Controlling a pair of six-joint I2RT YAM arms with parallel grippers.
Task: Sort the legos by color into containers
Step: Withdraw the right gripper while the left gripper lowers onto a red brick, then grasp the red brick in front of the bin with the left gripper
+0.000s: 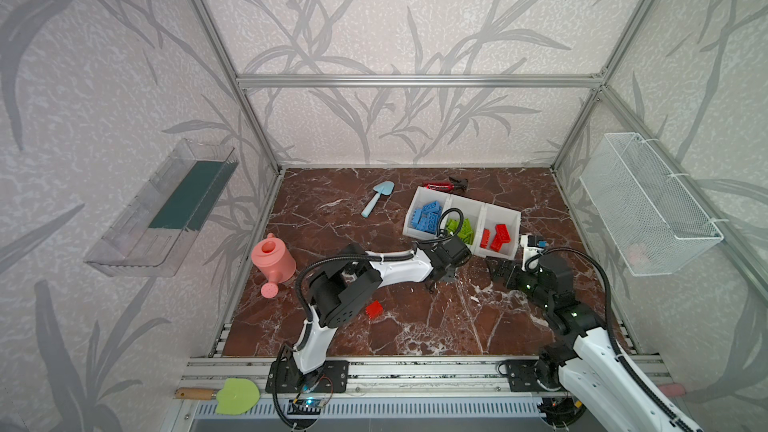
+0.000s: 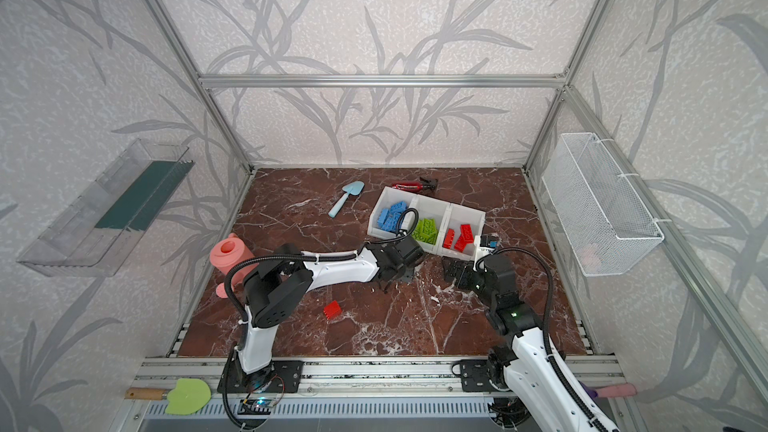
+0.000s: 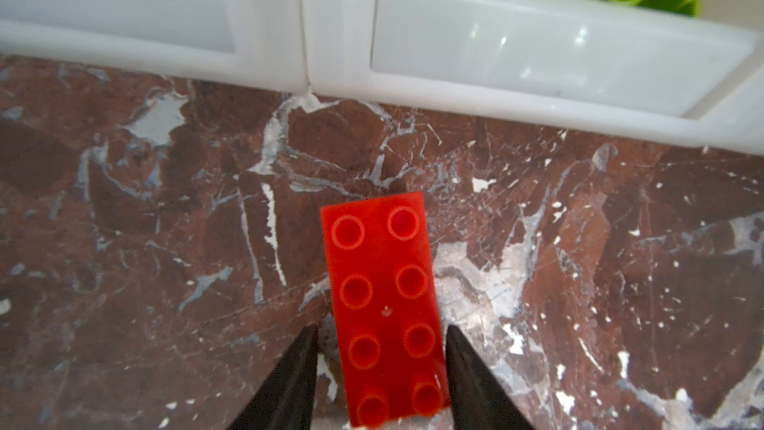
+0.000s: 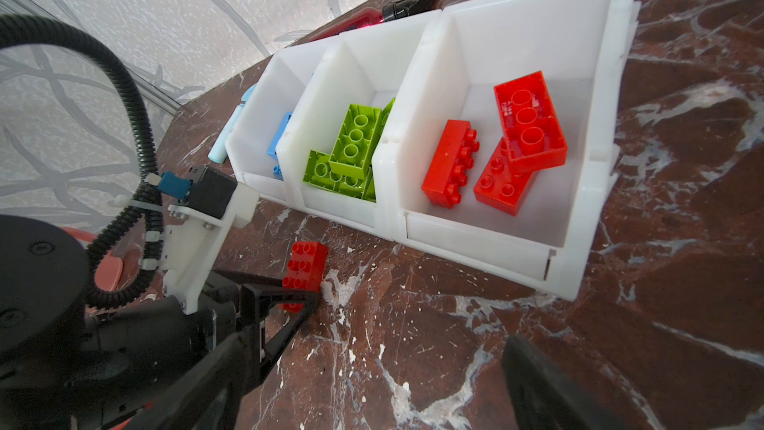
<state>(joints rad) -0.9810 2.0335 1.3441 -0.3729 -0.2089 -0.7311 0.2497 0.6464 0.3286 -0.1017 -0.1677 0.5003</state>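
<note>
My left claw (image 3: 382, 328) straddles the red brick (image 3: 378, 283), jaws parted, not yet pinching it; its long axis runs straight ahead toward the containers (image 3: 537, 55)

Both top views look steeply down from high at the cell's front, taking in the whole red-brown marble table (image 1: 415, 326) from nearly the same spot. The left wrist camera sits close above the table, facing down past the left claw (image 3: 381, 328) onto a red studded plastic brick (image 3: 382, 283) and the wall of the joined white plastic bins (image 3: 537, 55). The right wrist camera looks obliquely from farther off, sharing brick, claw and bins.
</note>
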